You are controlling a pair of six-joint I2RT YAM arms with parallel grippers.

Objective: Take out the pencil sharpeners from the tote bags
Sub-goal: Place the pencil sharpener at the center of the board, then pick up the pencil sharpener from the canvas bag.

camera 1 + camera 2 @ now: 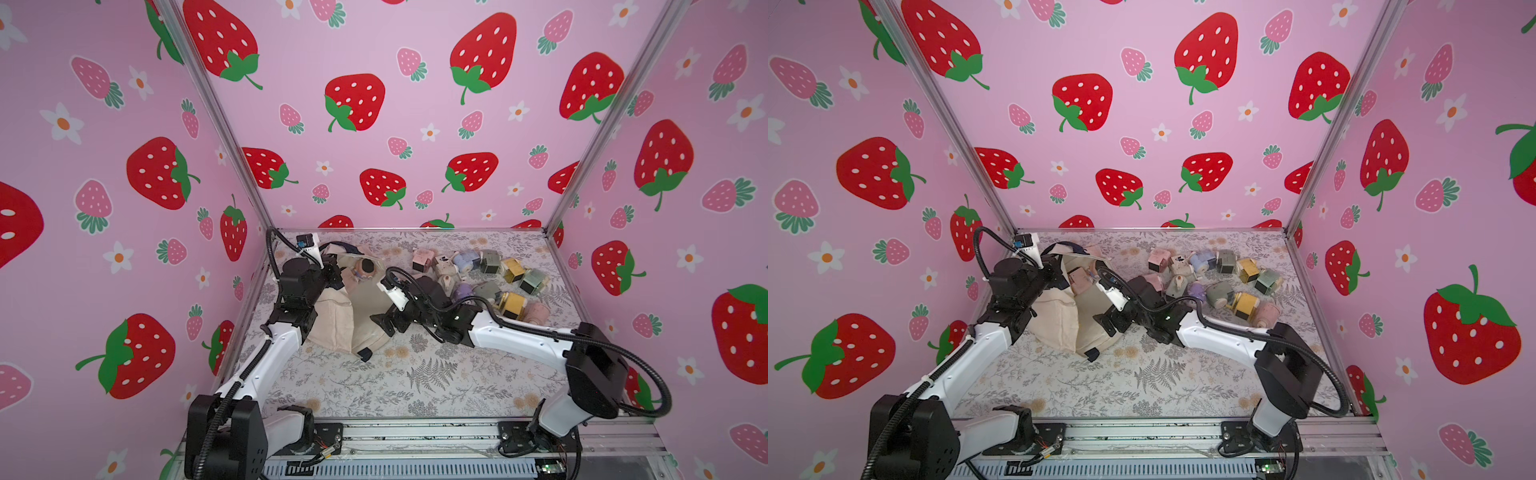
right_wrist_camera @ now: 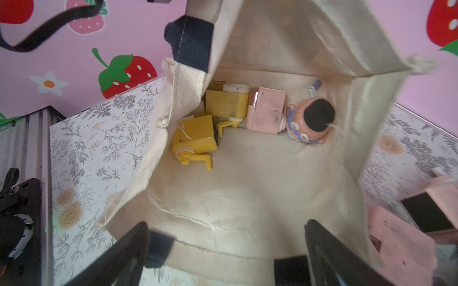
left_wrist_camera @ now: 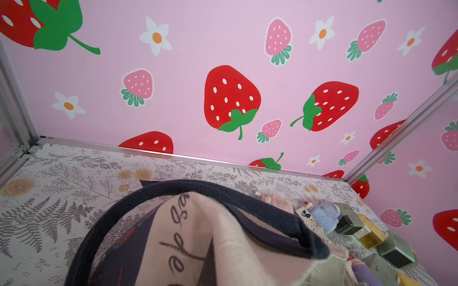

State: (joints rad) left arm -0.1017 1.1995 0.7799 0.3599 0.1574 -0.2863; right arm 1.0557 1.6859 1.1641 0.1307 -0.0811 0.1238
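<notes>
In both top views the cream canvas tote bag (image 1: 332, 320) with dark navy handles lies on the left arm's side of the floral-print table (image 1: 415, 374). Its mouth faces the heap of pastel plastic pencil sharpeners (image 1: 490, 276) already out. The left gripper (image 1: 334, 272) is clenched at the bag's upper rim, apparently holding the mouth up, while the right gripper (image 1: 382, 323) hangs spread and empty at the opening. The left wrist view shows the navy handle (image 3: 223, 195) and lettered canvas, with its jaws hidden. The right wrist view looks inside between wide black fingers (image 2: 128, 250). A yellow crank sharpener (image 2: 195, 138), a second yellow sharpener (image 2: 228, 104), a pink boxy sharpener (image 2: 266, 111) and a round pink cartoon sharpener (image 2: 309, 121) remain. Emptying looks well along. The next move probably calls for reaching deeper and closing on the nearest yellow one without pinching canvas.
</notes>
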